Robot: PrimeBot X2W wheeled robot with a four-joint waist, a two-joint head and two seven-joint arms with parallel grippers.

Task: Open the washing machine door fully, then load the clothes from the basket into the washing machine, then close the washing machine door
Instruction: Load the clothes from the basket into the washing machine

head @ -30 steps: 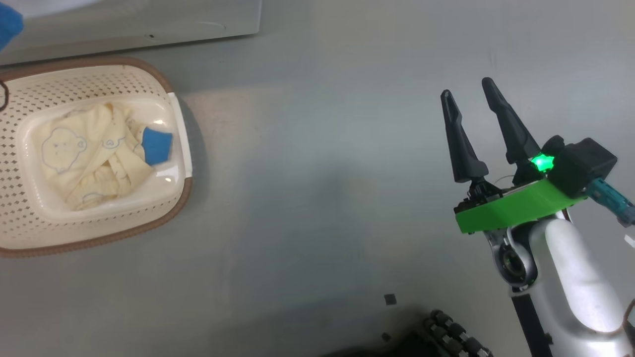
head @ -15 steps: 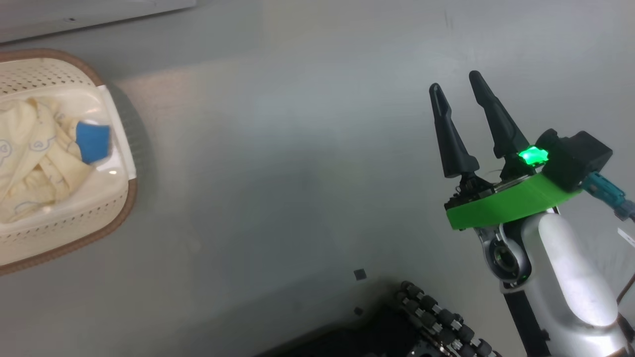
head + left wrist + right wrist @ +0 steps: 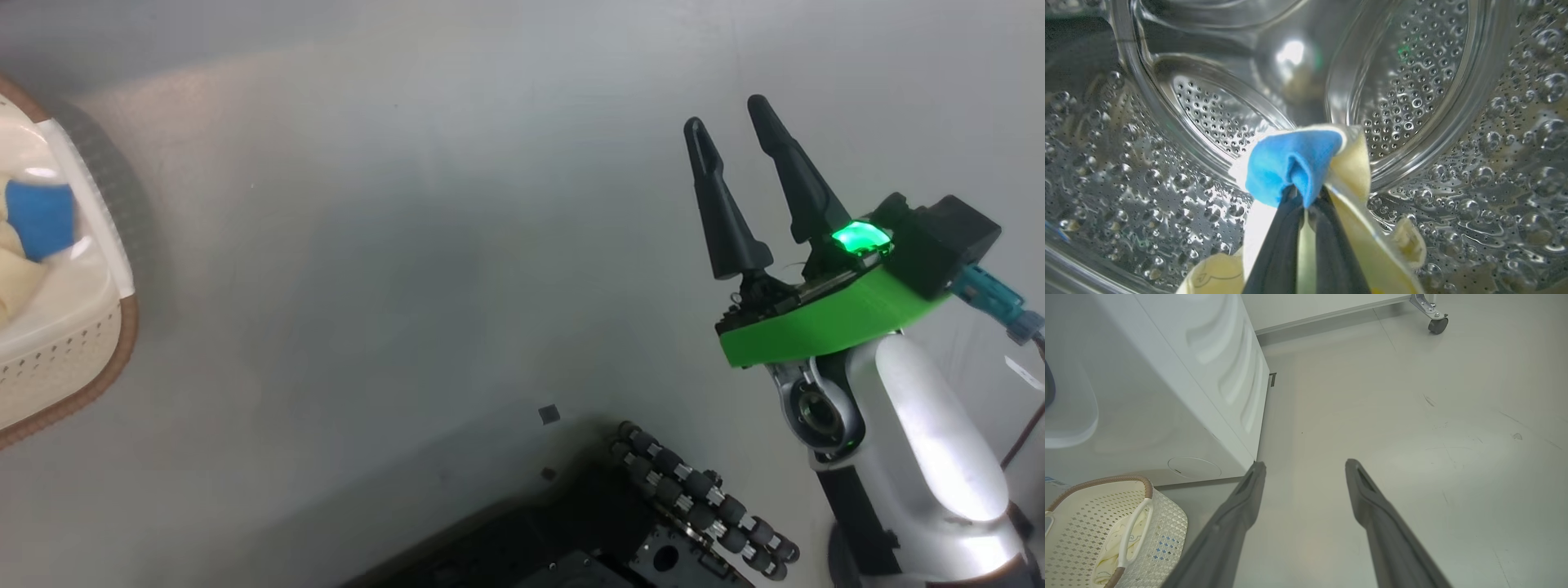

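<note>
In the left wrist view my left gripper is shut on the clothes, a cream-yellow garment with a bright blue piece bunched over the fingertips. It hangs inside the perforated steel drum of the washing machine. The basket lies at the far left of the head view, with more clothes in it. From the right wrist the basket and its clothes show beside the machine's front. My right gripper hangs open above bare floor. The washing machine door is out of view.
Grey floor spreads between the basket and my right arm. My own dark base with its roller wheels lies along the bottom of the head view. A caster wheel of a white unit stands on the floor far beyond the machine.
The head camera has swung right, so the basket has slid to the picture's left edge and the machine's front has left the view. My right gripper stays open but has moved a little lower.
</note>
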